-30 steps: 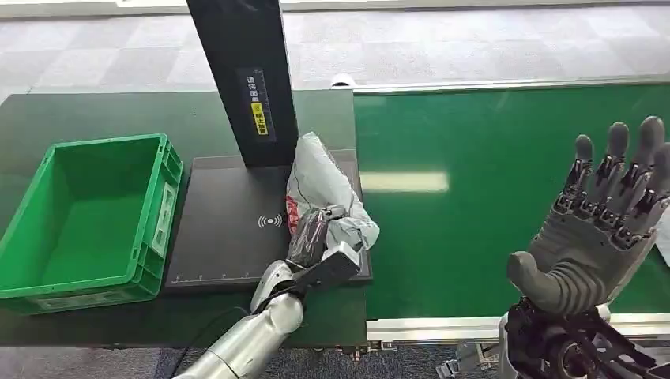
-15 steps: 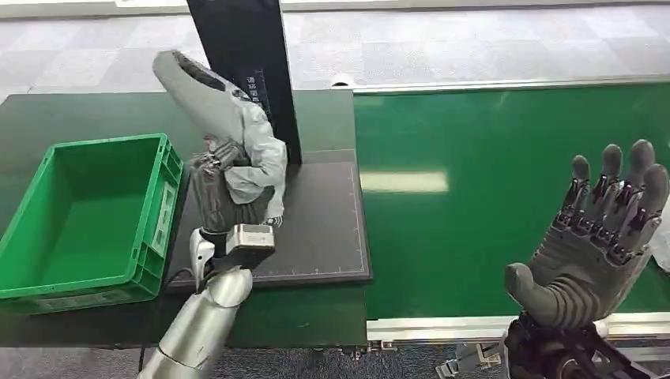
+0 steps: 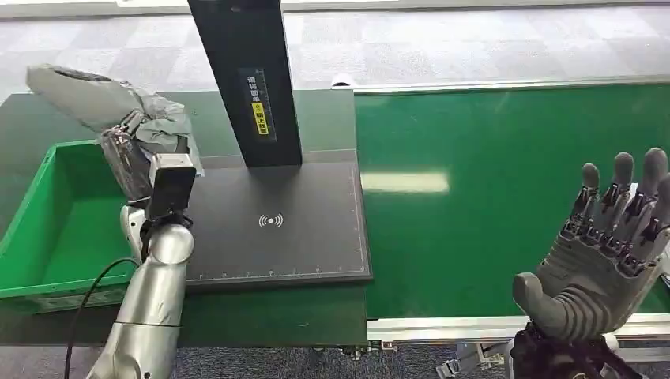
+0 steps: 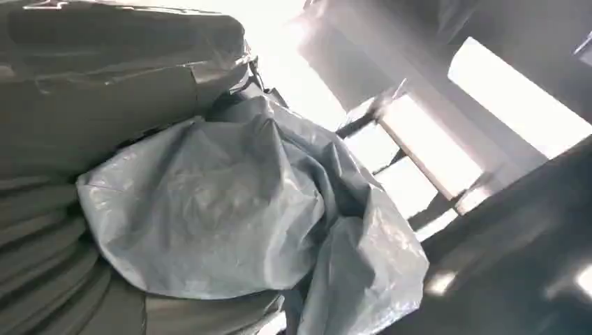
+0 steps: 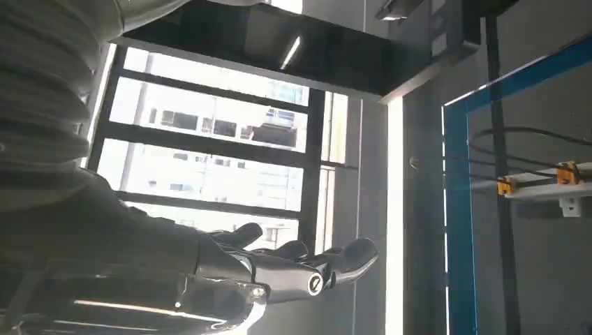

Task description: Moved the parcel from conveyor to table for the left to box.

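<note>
Crumpled grey parcel (image 4: 230, 209) gripped against the left hand (image 4: 63, 139), bright windows behind

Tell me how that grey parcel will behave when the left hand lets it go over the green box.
The parcel is wrinkled and sags around the left hand, so it is probably floppy. It looks light. Its glossy film may be slippery. It should likely slump into the green box.
</note>
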